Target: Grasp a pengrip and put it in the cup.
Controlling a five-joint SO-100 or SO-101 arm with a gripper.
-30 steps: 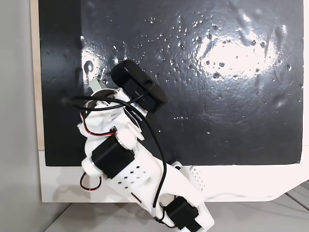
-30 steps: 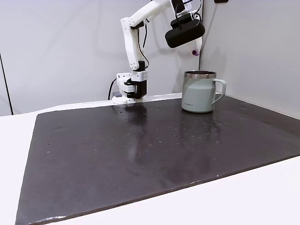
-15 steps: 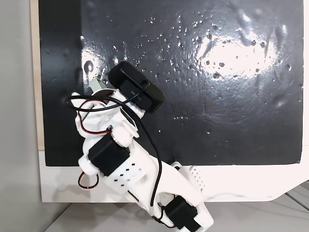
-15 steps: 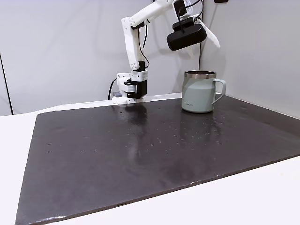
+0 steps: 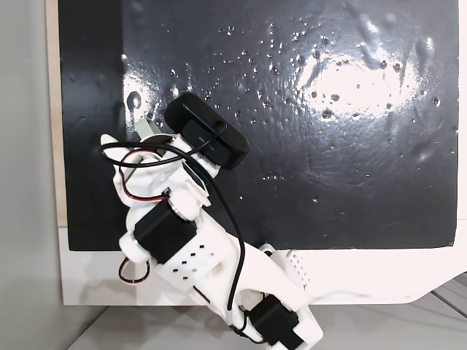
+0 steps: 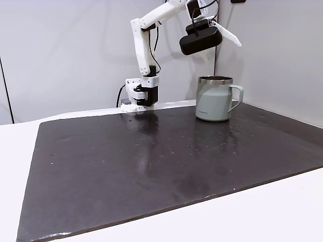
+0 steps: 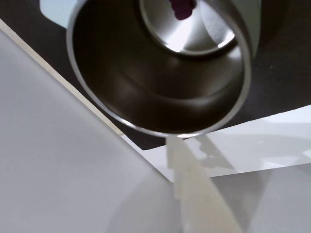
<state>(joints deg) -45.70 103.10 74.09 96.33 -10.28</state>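
Cup: pale grey-green steel mug, upright, side handle to the right in a fixed view. Pengrip: small purple piece, lying inside the cup on its shiny bottom.

You have one cup on the dark mat, standing near the mat's far right corner in a fixed view; the wrist view looks straight down into that same single cup. You have one pengrip, a purple piece lying on the cup's steel bottom at the top edge of the wrist view. You have one arm, its base at the mat's far edge, carrying one black camera and one gripper. Its two fingers count as one pale finger raised out to the right and a second one lower, well apart.
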